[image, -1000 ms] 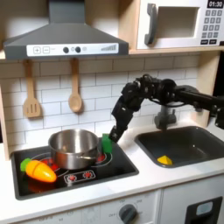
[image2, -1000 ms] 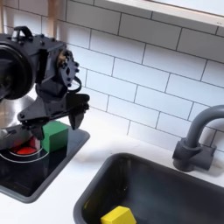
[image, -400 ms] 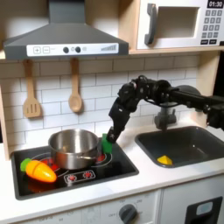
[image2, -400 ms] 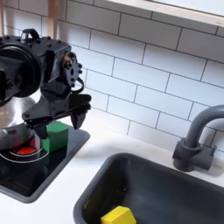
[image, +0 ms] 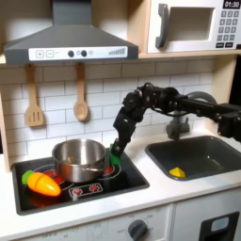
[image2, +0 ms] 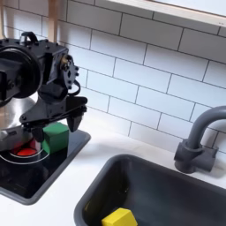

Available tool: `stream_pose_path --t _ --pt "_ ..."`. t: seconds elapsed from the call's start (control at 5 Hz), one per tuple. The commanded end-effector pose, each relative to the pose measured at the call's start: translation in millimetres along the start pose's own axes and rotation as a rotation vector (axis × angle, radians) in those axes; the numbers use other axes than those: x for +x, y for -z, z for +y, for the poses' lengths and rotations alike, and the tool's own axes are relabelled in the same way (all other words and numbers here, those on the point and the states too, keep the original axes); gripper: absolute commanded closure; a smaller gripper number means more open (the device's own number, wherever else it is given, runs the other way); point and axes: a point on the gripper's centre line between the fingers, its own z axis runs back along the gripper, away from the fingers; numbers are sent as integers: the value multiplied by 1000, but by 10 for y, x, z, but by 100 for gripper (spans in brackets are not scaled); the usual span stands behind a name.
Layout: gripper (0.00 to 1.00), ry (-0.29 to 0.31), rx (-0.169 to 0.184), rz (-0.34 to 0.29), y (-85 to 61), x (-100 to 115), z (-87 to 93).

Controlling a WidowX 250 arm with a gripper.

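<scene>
Microwave [image: 193, 25] display reads 01:30. Stove [image: 85, 188] carries the steel pot [image: 79, 158]. My gripper [image2: 60, 115] hangs with fingers spread over the green block [image2: 56, 137], which sits on the stove's back right corner beside the pot; contact unclear.

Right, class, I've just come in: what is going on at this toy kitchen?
A black robot arm reaches over the toy stove. Its gripper is at a green block that sits on the stove's back corner, right beside a steel pot; its fingers stand on either side of the block, though whether they grip it is unclear. A toy carrot lies at the stove's front, on the first exterior view's left. A yellow block lies in the sink.
</scene>
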Motion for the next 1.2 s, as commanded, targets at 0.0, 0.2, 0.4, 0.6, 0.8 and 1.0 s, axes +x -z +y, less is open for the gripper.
stream_pose_path --t 0.0,0.2,0.4,0.6,0.8,1.0 --pt "0 -24 7 6 39 31 3" --pt "0 -50 28 14 104 29 44" --pt "0 -52 34 26 156 8 47" --pt "0 -55 27 23 156 16 24" --pt "0 -57 30 28 176 4 29" --pt "0 -54 35 30 203 -5 46"
